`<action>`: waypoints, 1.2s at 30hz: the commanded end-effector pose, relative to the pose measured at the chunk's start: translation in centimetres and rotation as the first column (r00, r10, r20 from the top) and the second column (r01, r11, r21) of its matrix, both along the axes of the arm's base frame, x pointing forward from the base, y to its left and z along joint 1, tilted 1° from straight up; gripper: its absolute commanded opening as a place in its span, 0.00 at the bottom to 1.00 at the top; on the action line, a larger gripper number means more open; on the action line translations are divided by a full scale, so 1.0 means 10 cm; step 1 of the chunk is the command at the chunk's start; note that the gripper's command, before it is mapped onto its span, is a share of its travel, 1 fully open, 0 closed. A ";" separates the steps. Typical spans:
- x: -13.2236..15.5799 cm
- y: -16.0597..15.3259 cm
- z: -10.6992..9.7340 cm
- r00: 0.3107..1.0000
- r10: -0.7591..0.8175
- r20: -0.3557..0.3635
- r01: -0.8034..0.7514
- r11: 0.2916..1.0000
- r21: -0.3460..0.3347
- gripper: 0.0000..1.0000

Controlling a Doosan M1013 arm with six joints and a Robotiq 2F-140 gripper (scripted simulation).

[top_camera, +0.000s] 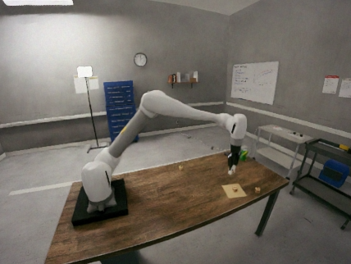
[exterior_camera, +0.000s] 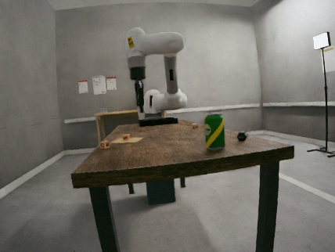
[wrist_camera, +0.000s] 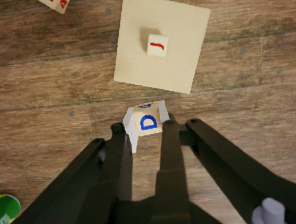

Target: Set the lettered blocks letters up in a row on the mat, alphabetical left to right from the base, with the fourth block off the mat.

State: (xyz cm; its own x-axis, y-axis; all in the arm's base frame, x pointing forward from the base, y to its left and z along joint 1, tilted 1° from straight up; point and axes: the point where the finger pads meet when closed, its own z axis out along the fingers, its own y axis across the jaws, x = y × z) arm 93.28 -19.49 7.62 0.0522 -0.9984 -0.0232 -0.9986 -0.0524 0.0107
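My gripper [top_camera: 232,170] [exterior_camera: 141,115] [wrist_camera: 148,113] is shut on a pale block with a blue D on the face toward the wrist camera, held above the table. The beige mat [top_camera: 230,194] [exterior_camera: 135,140] [wrist_camera: 134,65] lies ahead of it in the wrist view. A block with a red mark [top_camera: 234,188] [exterior_camera: 126,136] [wrist_camera: 157,45] sits on the mat; its letter is unclear. Another block with red letters [top_camera: 257,189] [exterior_camera: 105,145] [wrist_camera: 56,4] stands off the mat, cut off in the wrist view. A small block [top_camera: 180,167] [exterior_camera: 195,126] stands far from the mat, letter unreadable.
A green and yellow can [top_camera: 243,155] [exterior_camera: 214,131] [wrist_camera: 8,207] stands near the table's far end. A small black object [exterior_camera: 242,135] lies close to the can. The wooden table [top_camera: 164,213] [exterior_camera: 164,146] carries the arm's black base [top_camera: 120,205] at its other end.
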 end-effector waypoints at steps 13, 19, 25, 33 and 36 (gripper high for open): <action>-0.13 -0.37 0.01 0.940 -0.341 -0.005 0.341 0.940 -0.008 0.24; -0.13 -0.37 0.01 0.940 -0.341 -0.005 0.341 0.940 -0.008 0.24; -0.13 -0.37 0.01 0.940 -0.341 -0.005 0.341 0.940 -0.008 0.24; -0.13 -0.37 -0.08 0.940 -0.341 -0.005 0.341 0.940 -0.008 0.24; -0.13 -0.37 -0.18 0.940 -0.341 -0.005 0.341 0.940 -0.008 0.24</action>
